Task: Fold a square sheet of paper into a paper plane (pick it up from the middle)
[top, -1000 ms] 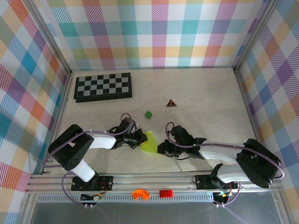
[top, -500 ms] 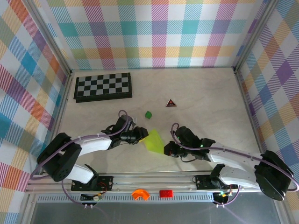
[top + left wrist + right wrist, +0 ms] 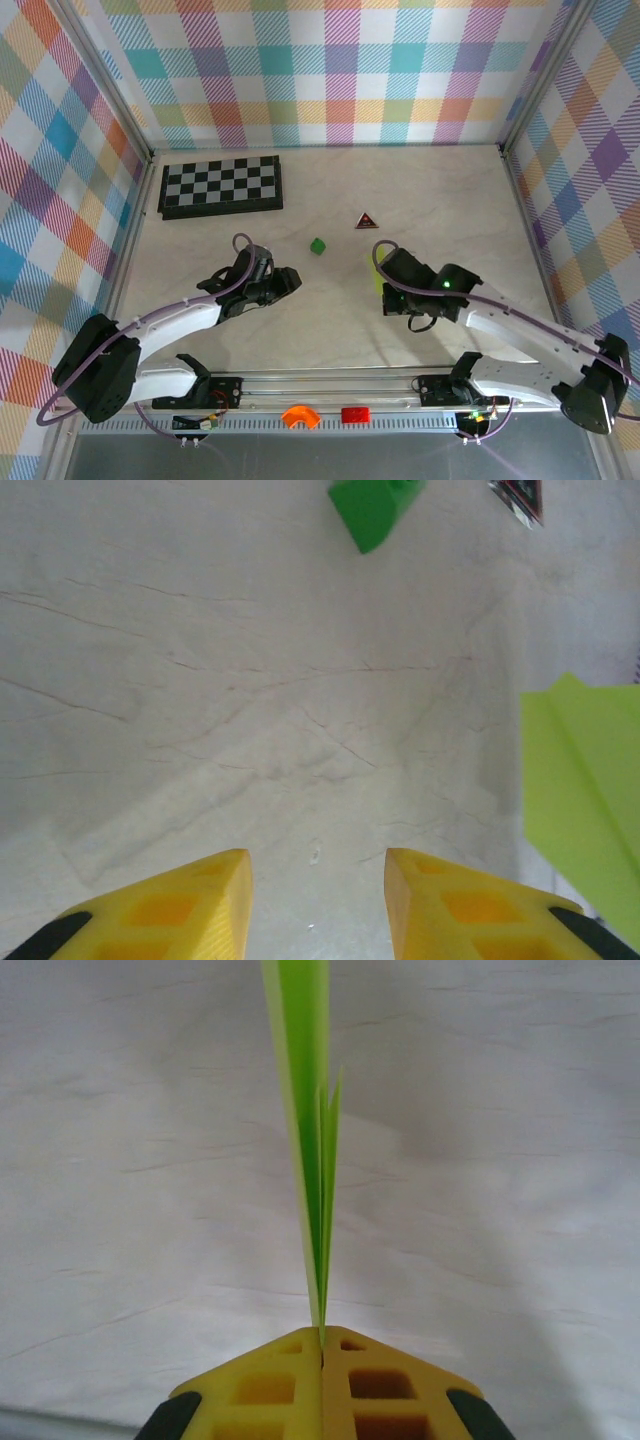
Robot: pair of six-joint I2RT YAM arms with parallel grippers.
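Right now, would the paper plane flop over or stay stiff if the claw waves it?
Probably fairly stiff: the paper plane sticks straight out from the shut right claw without drooping, its folded layers stacked. It likely weighs almost nothing, being thin paper. It could crumple if squeezed hard.

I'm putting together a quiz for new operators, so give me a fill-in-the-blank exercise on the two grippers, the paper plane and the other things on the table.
1. The right gripper is ___ on the paper plane.
2. The left gripper is ___, with nothing held.
3. The small block beyond the grippers is ___ in colour.
4. In the top view, the chessboard lies at the far ___ of the table.
Missing words: shut; open; green; left.
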